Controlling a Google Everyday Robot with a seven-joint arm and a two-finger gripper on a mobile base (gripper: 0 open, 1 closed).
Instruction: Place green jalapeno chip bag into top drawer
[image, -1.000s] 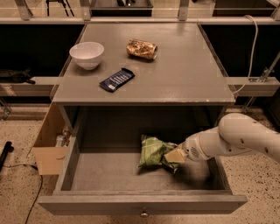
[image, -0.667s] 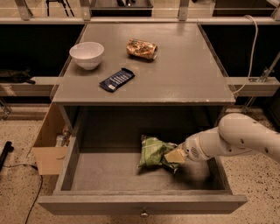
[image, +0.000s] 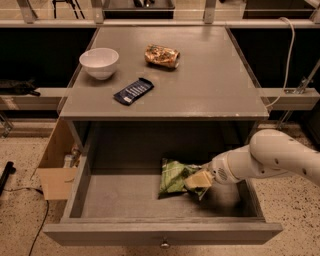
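The green jalapeno chip bag (image: 173, 176) lies crumpled on the floor of the open top drawer (image: 125, 200), right of its middle. My gripper (image: 197, 180) reaches in from the right, inside the drawer, at the bag's right edge and touching it. The white arm (image: 280, 157) comes over the drawer's right side. The drawer's grey front with its small round knob (image: 164, 244) is at the bottom of the view.
On the grey tabletop (image: 210, 85) stand a white bowl (image: 99, 62), a flat dark-blue packet (image: 133, 91) and a brown-gold can on its side. An open cardboard box (image: 56, 165) sits on the floor left of the drawer. A white cable (image: 287, 60) hangs at the right.
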